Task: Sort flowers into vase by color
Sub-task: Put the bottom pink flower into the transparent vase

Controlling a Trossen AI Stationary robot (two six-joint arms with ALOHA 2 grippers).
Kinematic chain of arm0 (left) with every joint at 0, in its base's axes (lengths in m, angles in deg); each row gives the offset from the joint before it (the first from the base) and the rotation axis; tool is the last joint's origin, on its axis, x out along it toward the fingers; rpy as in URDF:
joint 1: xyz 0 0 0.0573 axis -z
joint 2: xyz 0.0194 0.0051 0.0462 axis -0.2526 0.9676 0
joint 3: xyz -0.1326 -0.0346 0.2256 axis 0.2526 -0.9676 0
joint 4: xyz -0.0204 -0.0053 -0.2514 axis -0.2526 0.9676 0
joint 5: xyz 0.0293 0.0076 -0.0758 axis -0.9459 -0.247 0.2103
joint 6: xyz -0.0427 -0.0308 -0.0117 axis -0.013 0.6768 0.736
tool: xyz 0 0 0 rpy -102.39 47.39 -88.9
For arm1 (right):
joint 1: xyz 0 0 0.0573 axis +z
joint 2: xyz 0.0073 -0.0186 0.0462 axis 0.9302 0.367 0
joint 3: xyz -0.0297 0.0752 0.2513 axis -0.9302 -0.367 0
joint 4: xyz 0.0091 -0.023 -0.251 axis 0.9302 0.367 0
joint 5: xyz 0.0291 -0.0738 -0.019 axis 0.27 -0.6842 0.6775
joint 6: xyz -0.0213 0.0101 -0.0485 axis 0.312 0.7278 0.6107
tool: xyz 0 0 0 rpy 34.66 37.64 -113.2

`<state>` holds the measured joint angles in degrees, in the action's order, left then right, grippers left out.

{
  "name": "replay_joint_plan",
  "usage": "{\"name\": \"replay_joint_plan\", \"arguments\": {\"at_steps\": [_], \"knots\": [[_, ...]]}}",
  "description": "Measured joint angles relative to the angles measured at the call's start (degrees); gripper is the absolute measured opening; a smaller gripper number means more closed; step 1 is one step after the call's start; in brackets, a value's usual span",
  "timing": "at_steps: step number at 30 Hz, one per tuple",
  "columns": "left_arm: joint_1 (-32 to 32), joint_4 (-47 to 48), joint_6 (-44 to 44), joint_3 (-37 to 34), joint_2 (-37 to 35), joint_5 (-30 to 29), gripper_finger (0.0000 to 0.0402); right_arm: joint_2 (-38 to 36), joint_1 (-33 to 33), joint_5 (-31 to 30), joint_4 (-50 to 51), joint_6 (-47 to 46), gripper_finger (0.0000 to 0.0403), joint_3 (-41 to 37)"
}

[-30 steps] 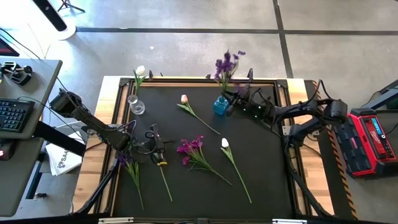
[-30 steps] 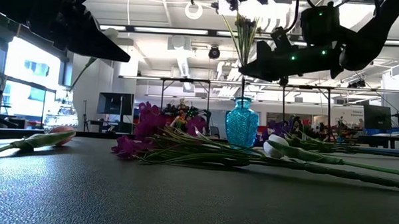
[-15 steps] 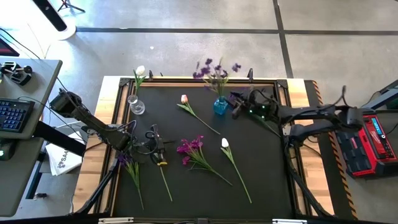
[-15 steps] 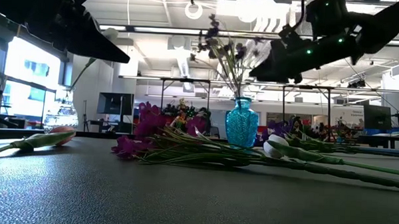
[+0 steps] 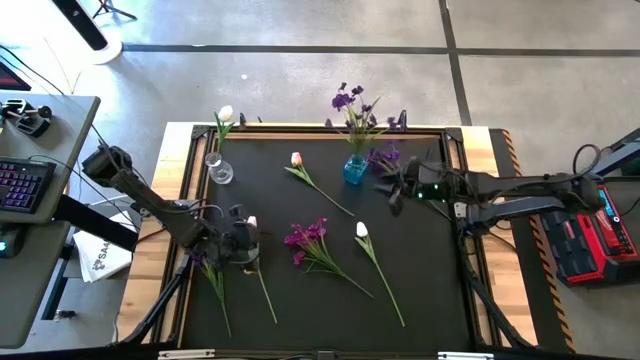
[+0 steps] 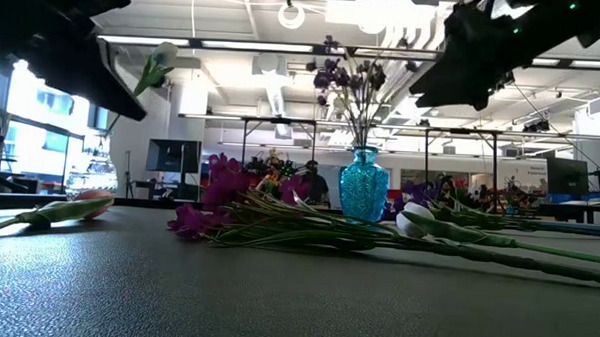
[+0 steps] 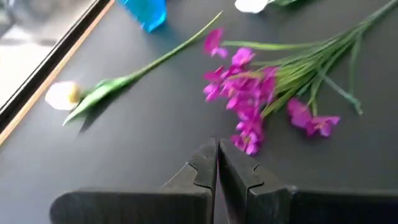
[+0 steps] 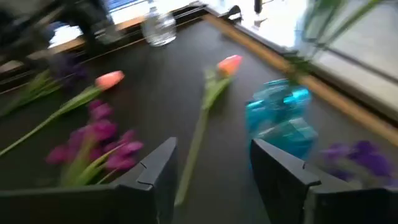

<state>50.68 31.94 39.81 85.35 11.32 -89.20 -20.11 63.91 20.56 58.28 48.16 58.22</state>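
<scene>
My left gripper (image 5: 243, 243) is near the table's left side, shut and empty beside a pale tulip lying on the mat (image 6: 163, 56). My right gripper (image 5: 394, 192) hangs open just right of the blue vase (image 5: 354, 170), touching nothing. Purple flowers (image 5: 350, 102) stand with their stems in that vase. A clear glass vase (image 5: 218, 170) at the far left holds a white tulip (image 5: 225, 114). Also lying flat on the mat are a pink tulip (image 5: 296, 158), a magenta bunch (image 5: 305, 238), a white tulip (image 5: 362, 230) and a purple flower (image 5: 205, 262). My left gripper is not holding the pale tulip's stem. The gripper's closed fingertips are in plain view. The bud end lies on the mat and points away. The long stem (image 5: 266, 295) trails toward the near edge. Its foot lies on the mat.
The black mat has a wooden border (image 5: 175, 200) and a raised frame. In the right wrist view the blue vase (image 8: 280, 115) stands close ahead of the open fingers (image 8: 155, 168). There is bare mat at the near right (image 5: 430, 290). A desk with a keyboard (image 5: 25, 185) stands left of the table.
My right gripper has drawn back from the blue vase toward the table's right and near side. The purple flowers have swung and now stand free in the vase. My left gripper has shifted slightly left and uncovered the tulip's bud end on the mat.
</scene>
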Motion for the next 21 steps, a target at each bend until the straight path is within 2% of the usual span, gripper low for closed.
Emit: {"name": "replay_joint_plan", "arguments": {"at_steps": [3, 6, 9, 11, 15, 18, 21], "knots": [[0.51, 12.01, 9.40, 3.65, 0.00, 1.05, 0.0003, 1.93, 5.67, -1.58, 0.03, -2.18, 0.0154, -0.12], [0.22, 23.39, 18.68, 7.02, 0.00, 9.11, 0.0003, 5.48, 11.20, -4.33, -1.03, -3.28, 0.0146, -0.17], [0.25, 30.57, 26.91, 8.29, -0.02, 16.47, 0.0003, 9.91, 15.02, -5.24, -3.70, -3.29, 0.0146, -0.17], [0.49, 32.43, 31.52, 8.40, -0.02, 19.05, 0.0003, 12.90, 16.66, -5.17, -5.45, -3.49, 0.0150, -0.17], [0.81, 32.31, 41.96, 8.40, 0.00, 20.43, 0.0011, 18.31, 19.63, -5.15, -5.88, -5.39, 0.0171, 0.88], [0.82, 30.17, 47.96, 8.40, 0.12, 24.05, 0.0041, 21.36, 20.80, -6.26, -6.16, -4.17, 0.0190, 2.69], [0.92, 27.63, 53.35, 8.40, 1.41, 24.88, 0.0088, 23.93, 21.21, -9.03, -6.39, -2.30, 0.0200, 3.95]]}}
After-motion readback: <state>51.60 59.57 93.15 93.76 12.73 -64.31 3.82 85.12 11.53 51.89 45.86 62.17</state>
